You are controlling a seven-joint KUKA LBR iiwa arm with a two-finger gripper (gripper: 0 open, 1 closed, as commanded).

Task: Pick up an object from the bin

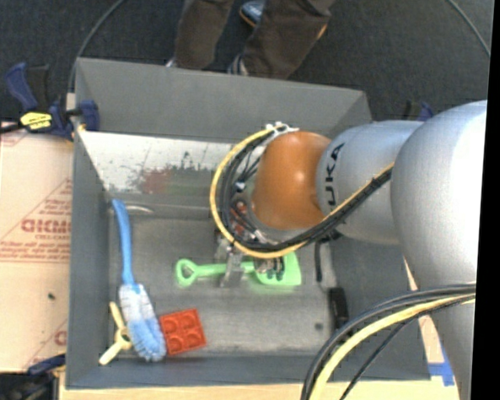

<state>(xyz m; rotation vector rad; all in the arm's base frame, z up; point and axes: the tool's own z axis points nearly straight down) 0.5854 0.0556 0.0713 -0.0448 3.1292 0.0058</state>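
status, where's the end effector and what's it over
End effector down at green toy shovel, mid-bin. Hold not confirmed. Blue brush, red brick lie apart, not in the way.

Your grey metal bin [85, 269]: green plastic shovel [199, 272] ctr; blue bristle brush [131, 281] along L wall; red toy brick [181, 331] just R of it.
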